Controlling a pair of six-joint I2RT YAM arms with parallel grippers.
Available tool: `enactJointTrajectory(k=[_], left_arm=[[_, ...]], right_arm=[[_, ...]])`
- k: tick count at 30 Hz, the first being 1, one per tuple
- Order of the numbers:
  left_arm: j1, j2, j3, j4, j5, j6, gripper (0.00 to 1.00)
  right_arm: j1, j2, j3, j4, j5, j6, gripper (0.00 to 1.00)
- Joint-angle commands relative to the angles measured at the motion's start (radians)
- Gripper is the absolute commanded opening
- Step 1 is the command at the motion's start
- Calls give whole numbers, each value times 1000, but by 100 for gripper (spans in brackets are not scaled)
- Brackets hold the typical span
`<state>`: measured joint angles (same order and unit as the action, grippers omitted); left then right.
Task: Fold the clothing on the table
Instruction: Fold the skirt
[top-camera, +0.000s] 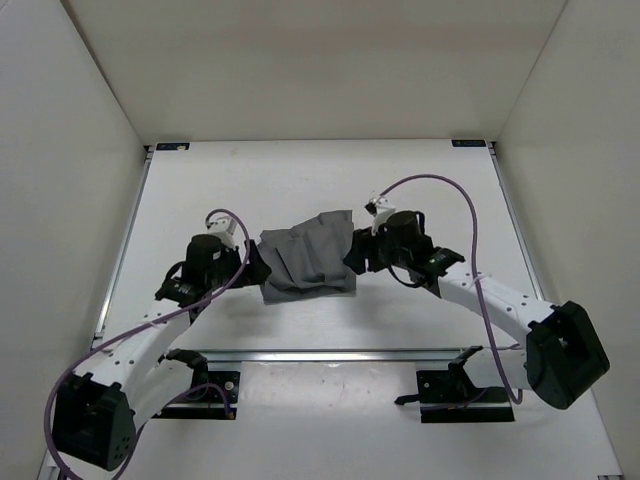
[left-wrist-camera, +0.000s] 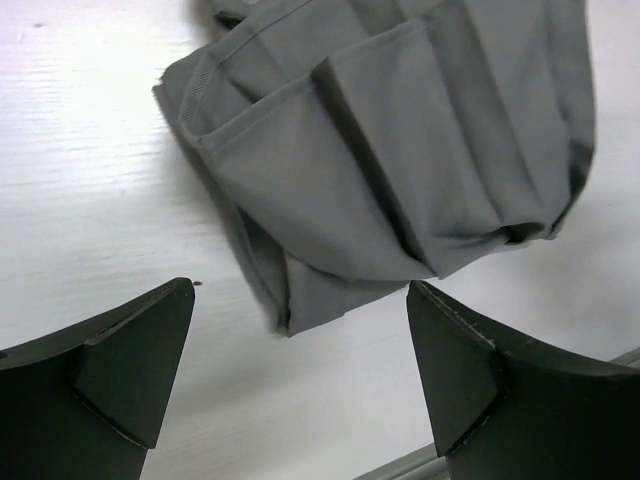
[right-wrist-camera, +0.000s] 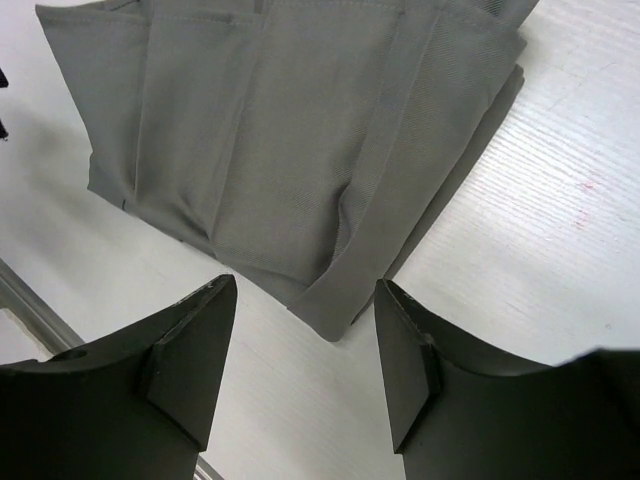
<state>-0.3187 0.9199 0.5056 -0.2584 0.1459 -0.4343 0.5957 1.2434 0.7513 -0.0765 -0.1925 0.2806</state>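
Top external view: the folded grey clothing (top-camera: 308, 262) lies centred on the table (top-camera: 420, 170), flanked by the left gripper (left-wrist-camera: 300, 290) and right gripper (right-wrist-camera: 305, 283) — both agape and empty, fingertips possibly brushing its edges. A careless pull-back could snag a hem — dragging the loose layers open.

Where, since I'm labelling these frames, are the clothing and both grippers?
clothing (top-camera: 308, 262), top external view, middle of the grey fabric
left gripper (left-wrist-camera: 300, 300), left wrist view, midway between its open fingertips
right gripper (right-wrist-camera: 306, 285), right wrist view, midway between its open fingertips
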Motion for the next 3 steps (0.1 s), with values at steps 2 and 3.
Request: enactJointTrajectory(k=[2, 3], left_arm=[[21, -4, 20, -45, -35, 19, 99], [15, -10, 25, -51, -57, 25, 99]], right_arm=[[35, 24, 33, 41, -8, -12, 55], [32, 31, 37, 41, -5, -12, 55]])
